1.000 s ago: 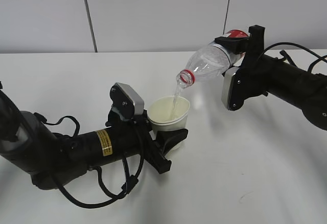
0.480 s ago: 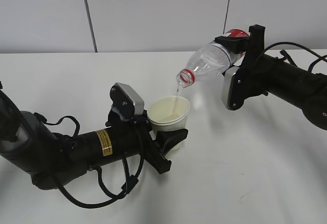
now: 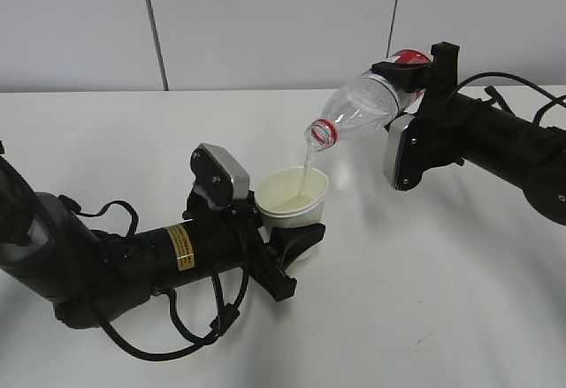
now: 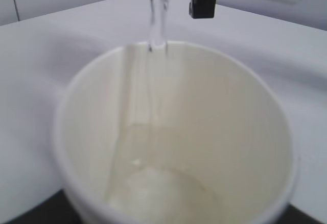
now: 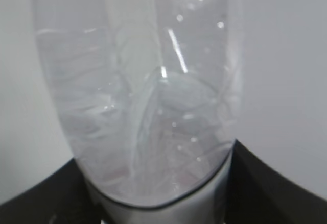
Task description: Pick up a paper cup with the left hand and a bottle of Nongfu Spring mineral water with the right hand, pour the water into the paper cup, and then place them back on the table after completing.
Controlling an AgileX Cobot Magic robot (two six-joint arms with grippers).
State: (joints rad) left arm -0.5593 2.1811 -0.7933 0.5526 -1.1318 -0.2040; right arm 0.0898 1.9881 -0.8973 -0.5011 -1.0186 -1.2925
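White tabletop point(image 3: 460, 300) and pale wall panels frame the scene. A paper cup point(image 3: 293, 197) is held upright above the table, pinched by the left hand point(image 3: 287, 238). The mineral water bottle point(image 3: 364, 110) is clamped near its base by the right hand point(image 3: 416, 79) and tilted, its long axis sloping down-left so that the red-ringed mouth point(image 3: 320, 133) hangs directly over the cup's far rim. A thin stream of water point(image 3: 307, 165) falls inside. That mouth-over-cup alignment is judged decisive before righting the bottle.
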